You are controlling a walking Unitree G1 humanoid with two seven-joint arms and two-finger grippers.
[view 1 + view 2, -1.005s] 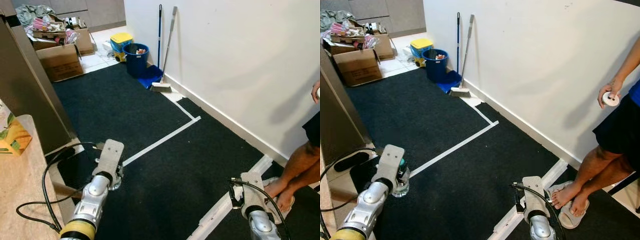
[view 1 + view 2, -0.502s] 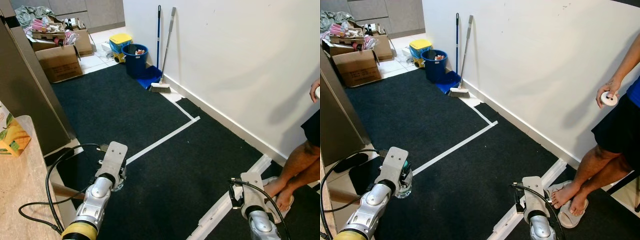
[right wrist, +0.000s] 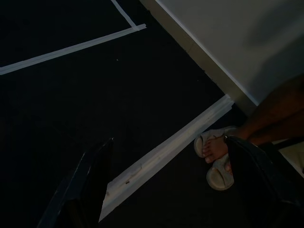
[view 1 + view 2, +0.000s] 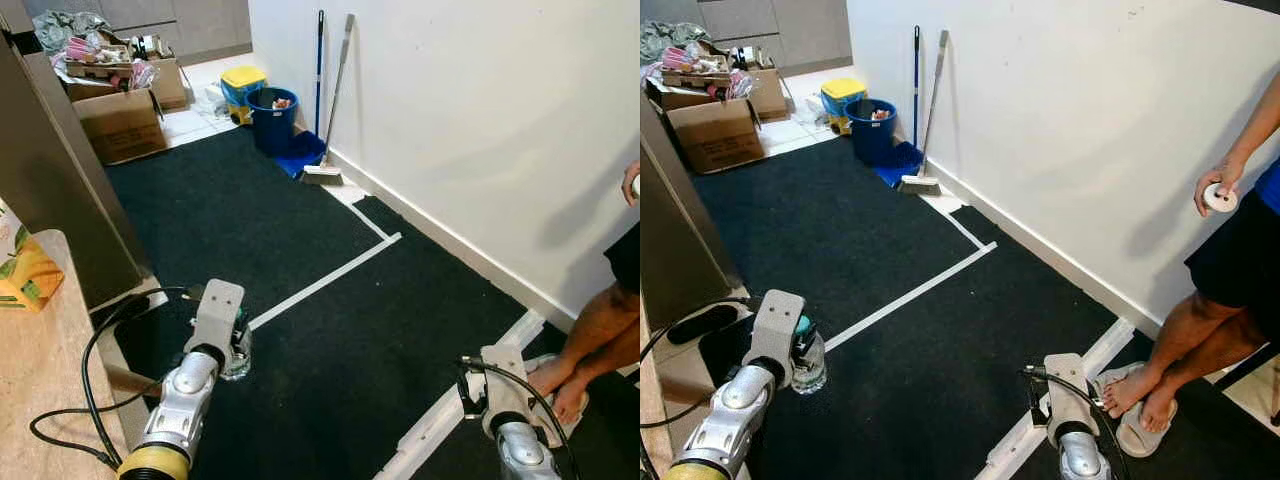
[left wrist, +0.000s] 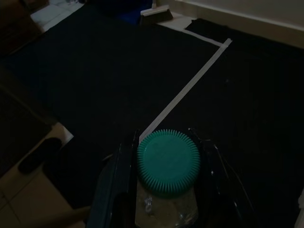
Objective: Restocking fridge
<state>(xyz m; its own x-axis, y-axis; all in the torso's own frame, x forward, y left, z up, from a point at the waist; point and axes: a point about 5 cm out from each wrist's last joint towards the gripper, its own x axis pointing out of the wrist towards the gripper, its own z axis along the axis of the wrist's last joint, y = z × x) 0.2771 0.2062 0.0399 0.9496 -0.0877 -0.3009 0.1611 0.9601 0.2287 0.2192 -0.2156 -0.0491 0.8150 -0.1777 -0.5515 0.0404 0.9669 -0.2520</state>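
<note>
Item: one clear plastic bottle with a ribbed teal screw cap (image 5: pixel 168 163), carried low in front of the robot's left side, above the black carpet floor (image 4: pixel 300 230). The left tool (image 5: pixel 164 190) is clenched on it, one black finger (image 5: pixel 118 183) pressed to each side just below the cap. The right tool (image 3: pixel 166 190) is released and carries nothing, fingers spread wide over a strip of white floor tape (image 3: pixel 166 149).

Surroundings: a pale stone-pattern desk (image 4: pixel 40 370) at the robot's left bears a yellow and green carton (image 4: pixel 25 270). A tall dark panel (image 4: pixel 60 190), possibly the fridge side, stands beyond it. A person's sandalled feet (image 4: pixel 1140 400) stand near the right arm.

Assessment: transport step, bottle in hand, not yet stowed. Next move calls for turning towards the fridge and keeping the bottle upright.
</note>
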